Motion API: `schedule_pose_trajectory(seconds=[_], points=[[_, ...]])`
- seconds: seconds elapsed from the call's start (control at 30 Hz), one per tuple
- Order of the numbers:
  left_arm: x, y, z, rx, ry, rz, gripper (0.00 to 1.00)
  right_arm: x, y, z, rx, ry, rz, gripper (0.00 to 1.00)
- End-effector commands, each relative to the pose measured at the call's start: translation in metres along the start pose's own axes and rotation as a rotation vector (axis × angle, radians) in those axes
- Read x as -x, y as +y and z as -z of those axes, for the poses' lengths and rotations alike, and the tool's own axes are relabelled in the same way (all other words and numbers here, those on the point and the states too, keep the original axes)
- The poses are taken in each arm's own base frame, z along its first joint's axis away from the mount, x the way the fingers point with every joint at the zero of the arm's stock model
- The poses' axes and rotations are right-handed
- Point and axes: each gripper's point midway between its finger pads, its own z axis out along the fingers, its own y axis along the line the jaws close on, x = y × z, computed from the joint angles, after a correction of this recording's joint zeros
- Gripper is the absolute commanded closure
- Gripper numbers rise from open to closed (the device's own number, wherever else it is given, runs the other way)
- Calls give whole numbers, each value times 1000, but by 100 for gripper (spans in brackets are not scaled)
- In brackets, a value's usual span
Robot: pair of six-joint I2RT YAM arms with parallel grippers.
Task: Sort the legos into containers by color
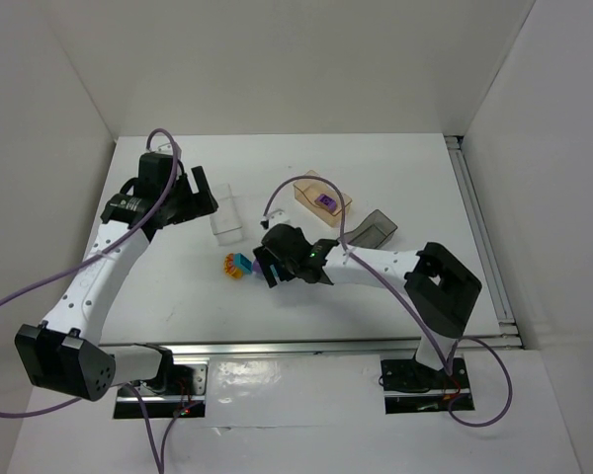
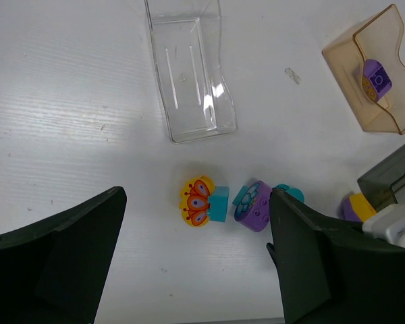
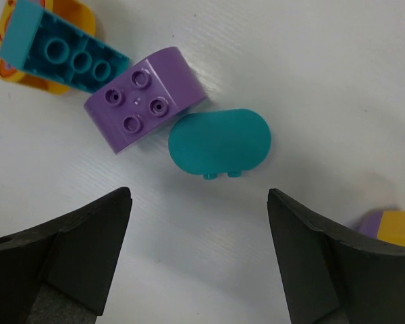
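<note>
Several legos lie loose on the white table. An orange-yellow butterfly brick [image 2: 196,201] touches a teal-blue brick [image 2: 220,203], with a purple brick [image 2: 254,206] just to their right. The right wrist view shows that purple brick [image 3: 145,98] beside a rounded teal-blue piece [image 3: 219,142]. My right gripper [image 3: 199,196] hangs open just short of the teal piece, holding nothing. My left gripper [image 2: 197,202] is open too, high above the table near the clear container [image 1: 225,217]. The peach-tan container [image 2: 374,81] holds one purple brick [image 2: 376,77]. The dark grey container [image 1: 373,230] stands right of it.
A purple-and-yellow brick [image 3: 391,228] lies on the table by the right gripper's right finger. The right arm's white link [image 1: 376,265] stretches across the table in front of the dark grey container. The table's metal rail [image 1: 474,227] runs along the right edge.
</note>
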Motion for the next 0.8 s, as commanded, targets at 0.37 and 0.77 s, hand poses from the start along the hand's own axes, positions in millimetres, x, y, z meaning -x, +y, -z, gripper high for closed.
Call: schedule_pose_trajectory(seconds=[0.37, 0.77], points=[[2, 0, -3, 5, -7, 34, 6, 4, -20, -46, 44, -3, 174, 5], [0, 2, -8, 23, 4, 41, 6, 15, -28, -50, 113, -37, 143, 26]])
